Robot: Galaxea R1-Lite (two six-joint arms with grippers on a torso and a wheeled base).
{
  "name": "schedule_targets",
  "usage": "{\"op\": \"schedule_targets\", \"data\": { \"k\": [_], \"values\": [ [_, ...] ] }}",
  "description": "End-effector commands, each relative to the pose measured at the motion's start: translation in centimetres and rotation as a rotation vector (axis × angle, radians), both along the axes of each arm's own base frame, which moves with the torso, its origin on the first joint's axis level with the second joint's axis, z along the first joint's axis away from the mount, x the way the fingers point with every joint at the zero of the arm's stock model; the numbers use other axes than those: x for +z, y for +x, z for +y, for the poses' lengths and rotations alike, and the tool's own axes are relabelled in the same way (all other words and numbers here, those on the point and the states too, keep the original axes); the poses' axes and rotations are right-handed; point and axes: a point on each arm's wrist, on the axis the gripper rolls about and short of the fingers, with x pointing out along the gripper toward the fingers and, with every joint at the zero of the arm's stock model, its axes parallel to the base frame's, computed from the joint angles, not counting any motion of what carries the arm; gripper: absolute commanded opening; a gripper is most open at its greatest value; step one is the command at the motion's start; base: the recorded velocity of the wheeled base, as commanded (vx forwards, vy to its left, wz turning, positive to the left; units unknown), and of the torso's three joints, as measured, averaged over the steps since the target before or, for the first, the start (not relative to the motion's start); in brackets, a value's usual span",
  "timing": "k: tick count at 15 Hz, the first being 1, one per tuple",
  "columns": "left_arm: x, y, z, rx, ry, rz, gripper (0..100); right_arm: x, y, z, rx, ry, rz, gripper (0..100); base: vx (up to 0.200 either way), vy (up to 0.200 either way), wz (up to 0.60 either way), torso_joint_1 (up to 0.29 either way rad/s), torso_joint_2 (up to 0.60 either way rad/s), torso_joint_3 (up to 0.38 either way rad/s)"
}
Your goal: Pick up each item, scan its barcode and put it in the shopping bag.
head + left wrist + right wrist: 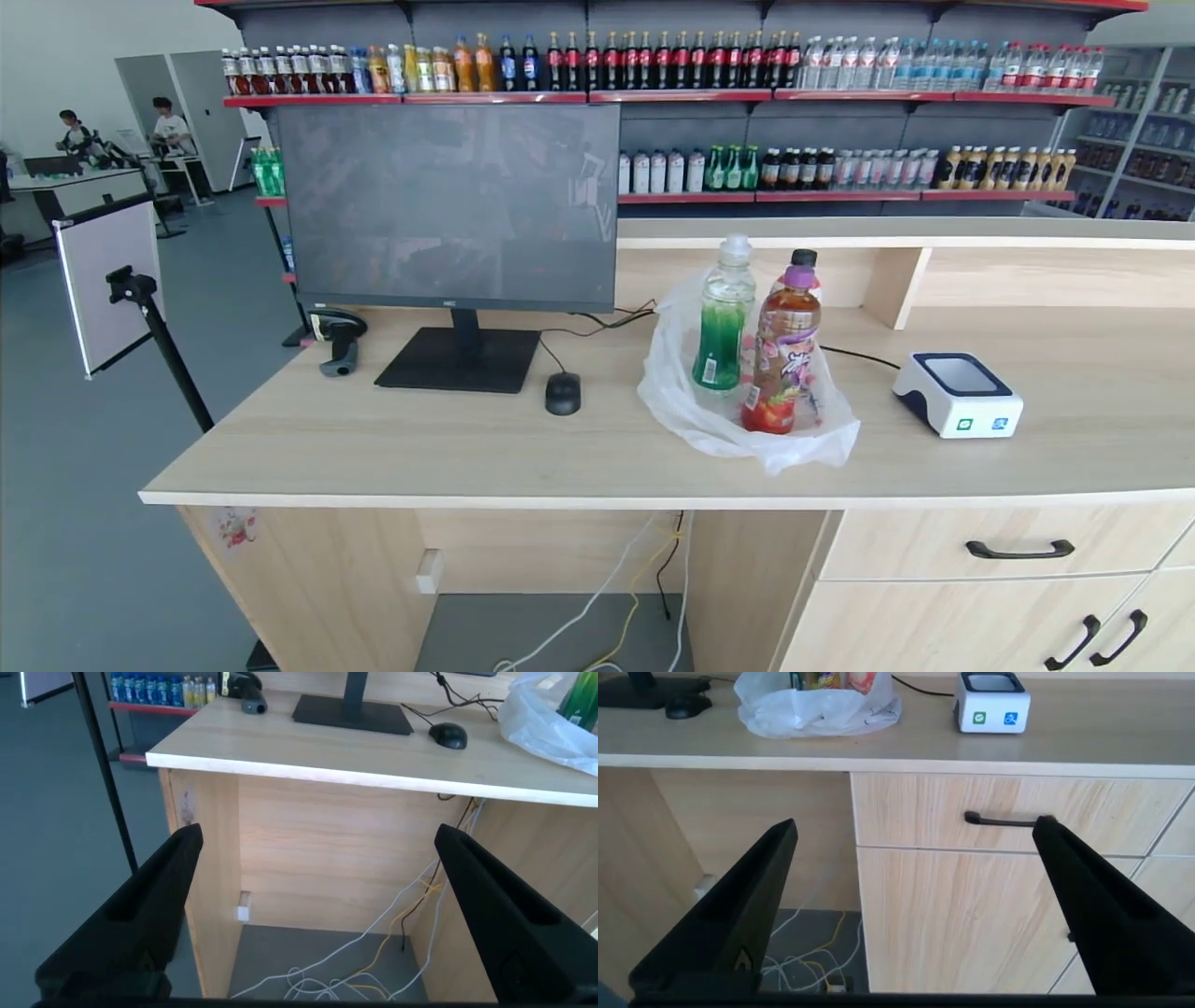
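**Bottles (782, 359) stand in the shopping bag (672, 397)**

Head view: green bottle (724, 327) and red bottle (784, 373) stand inside the shopping bag on the counter (420, 448), near the scanner (957, 394).

Left wrist view: left gripper (320, 835) spread wide, below the counter edge (374, 773).

Right wrist view: right gripper (917, 826) spread wide, facing a drawer (924, 812).

Both should likely rise before reaching in.

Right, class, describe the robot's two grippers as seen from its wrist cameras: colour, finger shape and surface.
The left gripper and the right gripper look alike. Each has two matte black fingers, broad at the base and tapering like wedges to blunt tips, with flat, angular faces. Their surfaces are plain and unmarked.
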Motion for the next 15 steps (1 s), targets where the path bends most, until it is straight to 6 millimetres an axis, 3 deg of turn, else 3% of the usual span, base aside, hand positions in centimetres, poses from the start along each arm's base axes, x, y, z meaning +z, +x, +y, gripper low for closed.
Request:
{"op": "schedule_targets", "data": {
  "k": [1, 15],
  "values": [
    [-0.01, 0.01, 0.0, 0.0, 0.0, 0.002, 100, 0.0, 0.0, 0.0, 0.001, -0.004, 0.0, 100, 0.0, -0.2, 0.0, 0.007, 0.0, -0.002],
    [-0.01, 0.01, 0.0, 0.0, 0.001, 0.002, 100, 0.0, 0.0, 0.0, 0.001, -0.001, 0.0, 100, 0.0, -0.2, 0.0, 0.002, 0.0, 0.003]
  ]
}}
